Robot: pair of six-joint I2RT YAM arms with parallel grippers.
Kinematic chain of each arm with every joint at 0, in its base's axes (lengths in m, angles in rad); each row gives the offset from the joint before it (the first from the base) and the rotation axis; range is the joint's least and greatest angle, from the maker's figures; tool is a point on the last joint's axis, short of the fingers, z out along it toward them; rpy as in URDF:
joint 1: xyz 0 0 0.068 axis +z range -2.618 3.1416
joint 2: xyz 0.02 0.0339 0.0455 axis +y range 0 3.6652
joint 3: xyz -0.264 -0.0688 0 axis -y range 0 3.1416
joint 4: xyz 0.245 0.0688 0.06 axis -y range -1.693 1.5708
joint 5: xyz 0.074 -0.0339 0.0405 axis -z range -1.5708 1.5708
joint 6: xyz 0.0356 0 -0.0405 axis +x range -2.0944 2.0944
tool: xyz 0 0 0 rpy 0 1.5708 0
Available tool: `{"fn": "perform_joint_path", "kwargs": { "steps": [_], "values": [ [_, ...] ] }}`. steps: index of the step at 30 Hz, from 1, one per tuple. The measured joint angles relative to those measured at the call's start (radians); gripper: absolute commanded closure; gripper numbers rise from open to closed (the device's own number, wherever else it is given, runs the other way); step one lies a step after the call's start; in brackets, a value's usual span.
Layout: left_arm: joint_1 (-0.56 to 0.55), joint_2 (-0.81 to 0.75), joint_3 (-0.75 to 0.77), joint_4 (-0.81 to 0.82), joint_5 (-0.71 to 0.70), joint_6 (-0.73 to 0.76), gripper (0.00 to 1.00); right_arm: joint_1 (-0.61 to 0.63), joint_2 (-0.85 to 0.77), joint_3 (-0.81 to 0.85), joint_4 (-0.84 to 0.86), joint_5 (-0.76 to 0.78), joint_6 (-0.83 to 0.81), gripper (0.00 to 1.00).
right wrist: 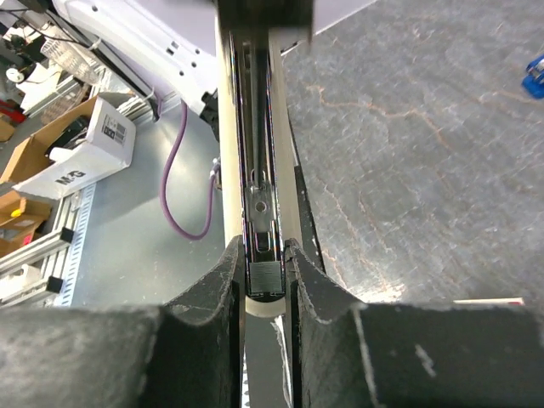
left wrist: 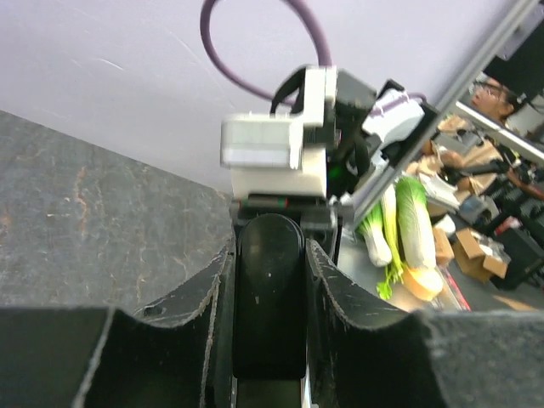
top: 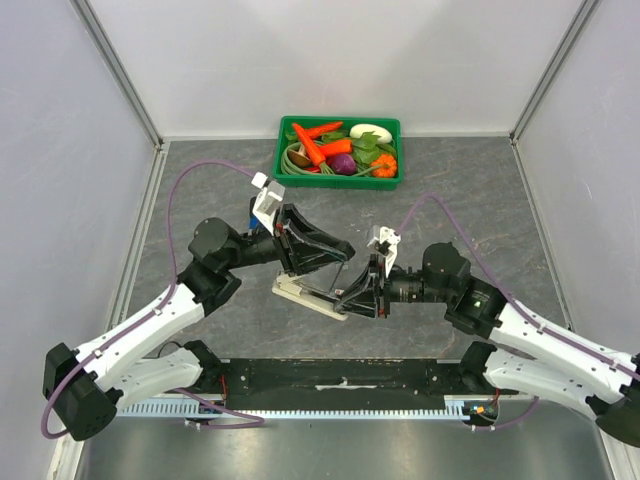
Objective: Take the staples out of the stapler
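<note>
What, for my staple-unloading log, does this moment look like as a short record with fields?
stapler: cream-white with black parts, hinged open, mid-table
left gripper: shut on the black top arm, which stands raised
right gripper: shut on the front end of the staple channel, a finger on each side
staple channel: metal, exposed; whether staples remain cannot be told
far edge: green bin of vegetables, untouched
</note>
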Motion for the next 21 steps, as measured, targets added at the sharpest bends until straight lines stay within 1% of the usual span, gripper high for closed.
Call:
{"fn": "perform_joint_path", "kwargs": {
  "steps": [4, 10, 13, 21],
  "values": [
    [0.000, 0.002, -0.031, 0.070, -0.090, -0.037, 0.98, 0.003, 0.029, -0.065, 0.085, -0.029, 0.036, 0.94],
    [-0.012, 0.029, -0.053, 0.215, -0.211, -0.091, 0.98, 0.029, 0.100, -0.085, 0.154, -0.052, 0.059, 0.94],
    [-0.031, 0.039, -0.077, 0.292, -0.302, -0.111, 0.98, 0.046, 0.146, -0.089, 0.192, -0.062, 0.069, 0.94],
    [-0.083, 0.058, -0.108, 0.405, -0.547, -0.113, 0.98, 0.070, 0.220, -0.094, 0.288, -0.061, 0.083, 0.94]
  ]
}}
